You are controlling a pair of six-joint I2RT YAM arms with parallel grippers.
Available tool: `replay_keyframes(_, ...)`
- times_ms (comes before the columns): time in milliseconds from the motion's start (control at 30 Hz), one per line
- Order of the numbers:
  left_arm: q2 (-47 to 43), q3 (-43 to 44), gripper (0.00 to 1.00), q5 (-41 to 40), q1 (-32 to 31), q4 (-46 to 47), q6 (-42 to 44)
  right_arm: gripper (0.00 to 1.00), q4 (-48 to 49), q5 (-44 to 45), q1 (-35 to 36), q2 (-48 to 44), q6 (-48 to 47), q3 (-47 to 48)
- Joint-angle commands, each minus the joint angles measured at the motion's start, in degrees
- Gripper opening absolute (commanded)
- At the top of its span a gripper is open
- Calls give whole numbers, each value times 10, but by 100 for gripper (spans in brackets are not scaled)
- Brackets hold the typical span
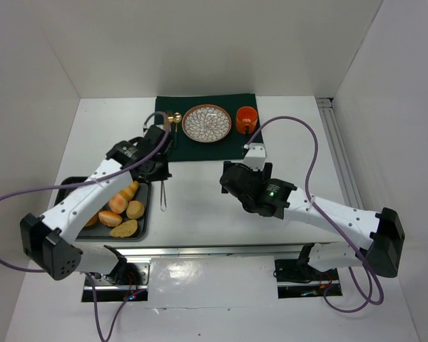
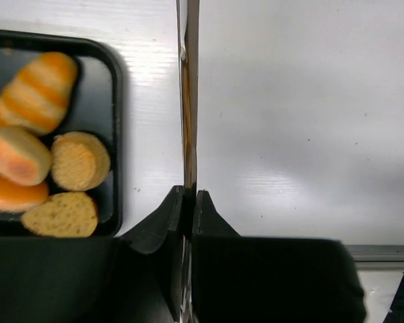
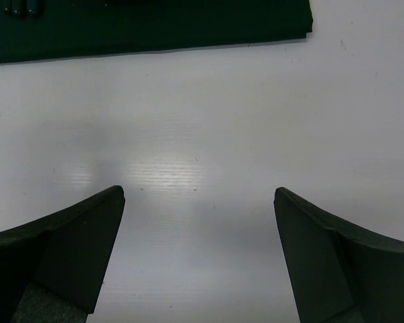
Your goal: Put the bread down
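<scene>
The left arm [image 1: 93, 189] covers part of the tray [image 1: 147, 214], whose left side the wrist view crops.

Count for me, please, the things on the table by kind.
Bread pieces: 5 in clear view, perhaps another hidden
Black tray: 1
Tongs: 1
Plate: 1
Orange cup: 1
Gold utensils: 3
Green mat: 1
Total: 13

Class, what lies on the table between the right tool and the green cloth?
Nothing: the white table between the right tool and the green cloth is bare, shown in the right wrist view.
</scene>
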Motion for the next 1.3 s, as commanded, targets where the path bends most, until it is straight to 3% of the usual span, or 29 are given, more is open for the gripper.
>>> replay_keyframes(0, -11, 56, 13, -43, -2, -159, -17, 99, 46, 28, -4, 1, -35, 32)
replay_keyframes(267, -39, 29, 26, -23, -2, -196, -47, 99, 77, 28, -20, -11, -78, 38)
replay_keyframes(400, -45, 47, 43, -17, 3, -204, -37, 99, 90, 7, -44, -11, -99, 38)
replay_keyframes(433, -45, 60, 51, -23, 3, -212, -37, 99, 90, -6, -44, -11, -105, 38)
replay_keyframes(533, -45, 78, 51, -29, 3, -224, -37, 99, 101, -11, -55, -17, -111, 29)
replay_keyframes(567, -45, 78, 56, -29, 3, -224, -37, 99, 109, -11, -55, -17, -111, 24)
replay_keyframes(900, -56, 80, 55, -54, 25, -242, -42, 99, 119, -44, -78, -17, -111, 13)
replay_keyframes(1267, -166, -14, 55, -4, 172, -242, -55, 99, 132, -80, -84, 27, -122, 44)
